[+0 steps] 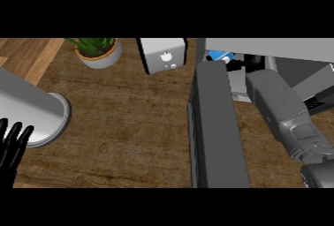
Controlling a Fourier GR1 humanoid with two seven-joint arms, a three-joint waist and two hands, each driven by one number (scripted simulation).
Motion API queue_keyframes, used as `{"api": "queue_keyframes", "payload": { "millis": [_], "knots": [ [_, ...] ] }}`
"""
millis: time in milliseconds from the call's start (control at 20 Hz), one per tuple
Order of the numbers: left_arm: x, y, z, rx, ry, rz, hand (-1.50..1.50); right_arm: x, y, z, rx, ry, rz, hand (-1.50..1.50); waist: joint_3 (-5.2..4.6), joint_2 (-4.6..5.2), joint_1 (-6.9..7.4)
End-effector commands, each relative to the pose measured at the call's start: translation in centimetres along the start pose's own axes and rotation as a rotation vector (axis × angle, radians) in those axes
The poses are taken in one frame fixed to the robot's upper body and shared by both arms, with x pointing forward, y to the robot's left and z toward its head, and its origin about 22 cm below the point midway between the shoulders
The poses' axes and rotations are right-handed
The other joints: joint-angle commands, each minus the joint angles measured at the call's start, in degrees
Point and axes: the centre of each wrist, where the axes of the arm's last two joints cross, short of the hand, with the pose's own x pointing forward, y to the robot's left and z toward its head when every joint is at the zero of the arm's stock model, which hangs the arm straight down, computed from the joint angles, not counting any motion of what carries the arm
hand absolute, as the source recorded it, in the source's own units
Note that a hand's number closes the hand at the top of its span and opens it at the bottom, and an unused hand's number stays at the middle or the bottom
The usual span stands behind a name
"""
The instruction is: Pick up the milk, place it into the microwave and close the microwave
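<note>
Milk showed as a blue-and-white patch far right, inside the microwave, behind its open door; the right forearm reached in, its hand hidden, state untellable; the left hand rested released at the desk's near left edge.

Bare counter at centre is open; microwave door walls three o'clock — plant and box crowd twelve.

L hand open (fingers up), R forearm extended
</note>
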Motion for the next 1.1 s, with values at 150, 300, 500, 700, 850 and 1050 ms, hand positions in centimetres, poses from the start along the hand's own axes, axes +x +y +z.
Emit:
{"api": "queue_keyframes", "payload": {
  "millis": [150, 300, 500, 700, 850, 1050],
  "knots": [
    [0.2, -0.5, -0.7, -0.020, -0.003, -0.040, -1.50, 0.4, -0.8, -0.7, -0.220, 0.062, 0.096, 1.50, 0.01, 0.88, 1.69],
    [0.1, -0.8, -1.3, -0.043, 0.013, -0.049, -1.50, -0.3, -1.8, -0.3, -0.200, -0.007, 0.315, -1.50, -0.11, 1.42, 2.04],
    [0.0, -0.7, -2.2, -0.045, -0.008, -0.066, -1.50, 0.2, -0.8, -0.5, -0.222, -0.004, 0.371, -1.50, -0.06, 1.67, 2.38],
    [-0.3, -1.5, -2.8, -0.058, -0.001, -0.073, -1.50, 0.8, -0.4, -1.1, -0.244, -0.011, 0.392, -1.50, 0.03, 2.28, 3.13],
    [-0.6, -1.1, -2.3, -0.065, 0.017, -0.066, -1.50, -0.2, -0.8, -0.2, -0.184, 0.089, 0.345, -1.50, 0.05, 1.90, 3.34],
    [-0.7, -2.2, -3.2, -0.100, -0.010, -0.062, -1.50, 0.7, 0.9, -0.5, -0.132, 0.096, 0.209, -1.50, 0.22, 2.24, 3.48]
  ]
}}
